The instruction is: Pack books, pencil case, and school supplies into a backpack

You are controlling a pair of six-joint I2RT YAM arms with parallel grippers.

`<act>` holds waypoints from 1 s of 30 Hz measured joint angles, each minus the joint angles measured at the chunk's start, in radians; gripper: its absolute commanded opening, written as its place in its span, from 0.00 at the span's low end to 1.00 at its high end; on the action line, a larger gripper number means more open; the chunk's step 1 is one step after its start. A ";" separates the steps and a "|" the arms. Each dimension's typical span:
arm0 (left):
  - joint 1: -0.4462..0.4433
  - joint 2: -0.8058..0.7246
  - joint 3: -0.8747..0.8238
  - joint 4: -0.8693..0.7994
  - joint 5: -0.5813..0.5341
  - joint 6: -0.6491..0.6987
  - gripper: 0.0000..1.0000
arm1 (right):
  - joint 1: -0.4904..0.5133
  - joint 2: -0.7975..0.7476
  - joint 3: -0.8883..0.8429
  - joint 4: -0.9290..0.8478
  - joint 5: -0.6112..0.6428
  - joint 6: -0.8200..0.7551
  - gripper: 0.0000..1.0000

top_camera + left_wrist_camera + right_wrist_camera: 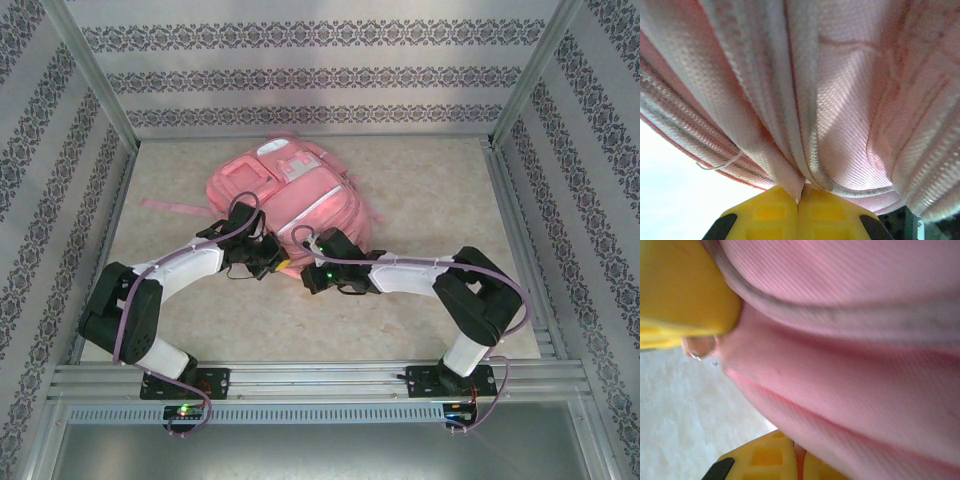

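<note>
The pink backpack (285, 190) lies mid-table, its near edge toward the arms. On the left of that edge, the left gripper (800, 202) has its yellow fingers (771, 214) pressed together on a fold of the backpack's fabric, which rises from between the tips. Just to the right, the right gripper (799, 466) is likewise clamped on a strip of the pink cloth, with the bag bulging above it.

backpack (290, 190) | pink fabric | lying flat, front up | near edge gathered in folds

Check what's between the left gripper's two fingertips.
A pink fabric fold of the backpack, pinched by the left gripper between its yellow fingertips; seen in the left wrist view.
</note>
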 measured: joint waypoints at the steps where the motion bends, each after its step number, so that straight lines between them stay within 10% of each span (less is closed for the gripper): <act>1: 0.002 -0.004 -0.001 -0.001 0.001 0.000 0.00 | 0.000 -0.008 -0.009 0.001 0.000 0.000 0.00; 30: 0.077 -0.114 0.031 -0.198 -0.023 0.146 0.00 | -0.103 -0.166 -0.109 -0.024 -0.032 -0.087 0.00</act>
